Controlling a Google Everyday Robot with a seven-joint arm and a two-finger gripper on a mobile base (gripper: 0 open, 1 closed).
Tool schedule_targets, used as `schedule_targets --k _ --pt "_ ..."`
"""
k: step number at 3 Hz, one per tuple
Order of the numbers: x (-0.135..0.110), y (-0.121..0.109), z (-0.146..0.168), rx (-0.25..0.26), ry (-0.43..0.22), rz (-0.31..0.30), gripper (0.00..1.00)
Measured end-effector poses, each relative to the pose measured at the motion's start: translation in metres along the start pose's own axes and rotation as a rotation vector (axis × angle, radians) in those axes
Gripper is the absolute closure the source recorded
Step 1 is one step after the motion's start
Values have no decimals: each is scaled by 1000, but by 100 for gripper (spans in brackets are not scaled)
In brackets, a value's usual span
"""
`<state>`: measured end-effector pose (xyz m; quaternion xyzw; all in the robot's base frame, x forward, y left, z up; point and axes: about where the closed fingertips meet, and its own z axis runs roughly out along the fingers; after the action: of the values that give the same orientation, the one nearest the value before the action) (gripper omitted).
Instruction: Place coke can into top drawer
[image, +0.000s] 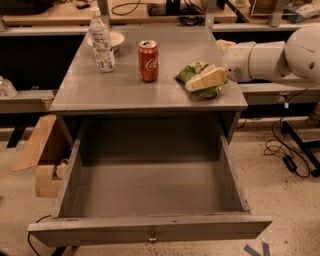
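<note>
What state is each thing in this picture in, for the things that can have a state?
coke can: upright on the table, not held.
top drawer: pulled open, nothing seen inside.
water bottle: upright, cap on.
green bag: lying crumpled, partly under the gripper.
gripper: at the table's right side, over the green bag, apart from the coke can.

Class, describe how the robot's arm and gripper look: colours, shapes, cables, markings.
The arm is smooth, glossy white: a thick cylinder joined to a large rounded shell, with no cables showing. The gripper, over the right edge of the table by the green bag, is a pale cream tapered wedge.
</note>
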<state>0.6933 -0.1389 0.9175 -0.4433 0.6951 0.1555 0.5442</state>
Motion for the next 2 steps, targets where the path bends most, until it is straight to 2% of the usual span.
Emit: schedule_targets --k 1,2 --pt "-24 4 60 -74 -84 -9 0" --pt "-32 12 103 -124 -141 4 0"
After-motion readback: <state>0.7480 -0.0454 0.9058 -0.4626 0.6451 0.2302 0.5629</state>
